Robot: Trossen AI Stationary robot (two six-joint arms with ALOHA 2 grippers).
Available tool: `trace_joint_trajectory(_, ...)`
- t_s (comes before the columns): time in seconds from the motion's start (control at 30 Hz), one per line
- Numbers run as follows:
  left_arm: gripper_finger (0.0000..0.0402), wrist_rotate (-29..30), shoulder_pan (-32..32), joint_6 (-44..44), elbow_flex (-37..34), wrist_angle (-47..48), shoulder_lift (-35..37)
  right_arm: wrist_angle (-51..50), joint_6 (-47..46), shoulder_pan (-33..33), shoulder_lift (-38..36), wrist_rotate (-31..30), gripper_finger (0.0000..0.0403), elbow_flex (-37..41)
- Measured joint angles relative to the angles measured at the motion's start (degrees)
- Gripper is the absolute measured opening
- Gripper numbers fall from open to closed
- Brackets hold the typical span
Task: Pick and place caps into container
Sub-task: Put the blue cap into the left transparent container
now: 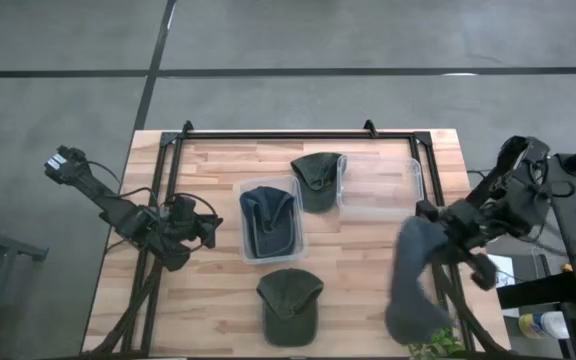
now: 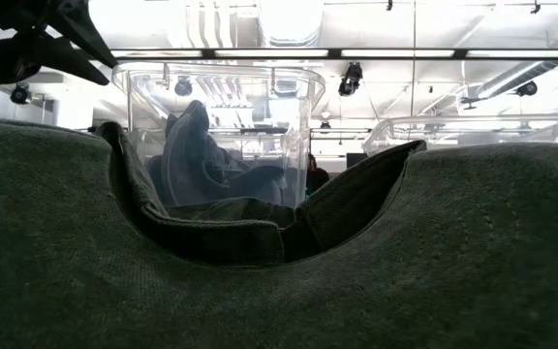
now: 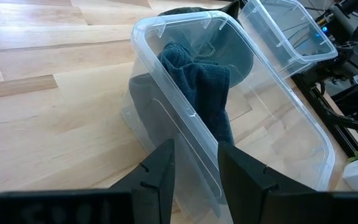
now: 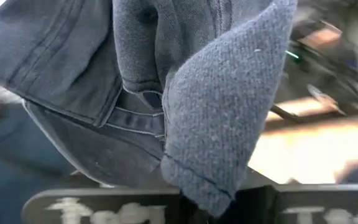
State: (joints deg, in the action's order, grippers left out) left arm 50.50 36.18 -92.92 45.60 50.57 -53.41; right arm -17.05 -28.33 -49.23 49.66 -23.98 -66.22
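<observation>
Low view mostly blocked by olive cap, container half hidden

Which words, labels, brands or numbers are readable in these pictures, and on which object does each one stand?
No text can be read with certainty.
Pale markings on the right hand, which is shut on a slate-blue cap: too blurred to read.
Olive-green caps, the blue cap in the clear container, the second container and the wooden table: no visible lettering.
</observation>
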Motion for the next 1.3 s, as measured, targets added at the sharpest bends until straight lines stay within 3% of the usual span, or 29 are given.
trace_joint_trajectory(0.33, 0.0114, 0.0, 0.0, 0.0, 0.0, 0.0, 0.0, 10.5, 16.3, 0.0, -0.7, 19.1, 0.0011, 0.0)
trace_joint_trajectory(0.63, 0.0114, 0.0, 0.0, 0.0, 0.0, 0.0, 0.0, 10.6, 16.5, 0.1, 0.0, 18.8, 0.0011, 0.0)
trace_joint_trajectory(0.7, 0.0114, 0.0, 0.0, -0.1, 0.0, 0.0, 0.0, 9.6, 15.3, 0.0, 0.3, 14.4, 0.0011, 0.0)
trace_joint_trajectory(0.9, 0.0114, 0.0, 0.0, -0.1, 0.0, -0.6, -0.1, -3.5, 4.1, 0.4, 2.6, -11.7, 0.0011, 0.0)
trace_joint_trajectory(1.03, 0.0114, 0.8, 0.0, -0.1, 0.0, -1.1, -0.9, -11.2, -6.3, 2.0, 5.3, -24.3, 0.0012, 0.1)
trace_joint_trajectory(1.13, 0.0114, 2.7, 0.0, -0.1, 0.0, -2.2, -1.8, -13.2, -9.6, 4.4, 8.2, -29.0, 0.0012, 0.1)
trace_joint_trajectory(1.3, 0.0114, 5.2, -0.1, -0.1, 0.0, -6.3, -3.2, -13.2, -10.4, 11.5, 14.0, -30.2, 0.0012, 0.1)
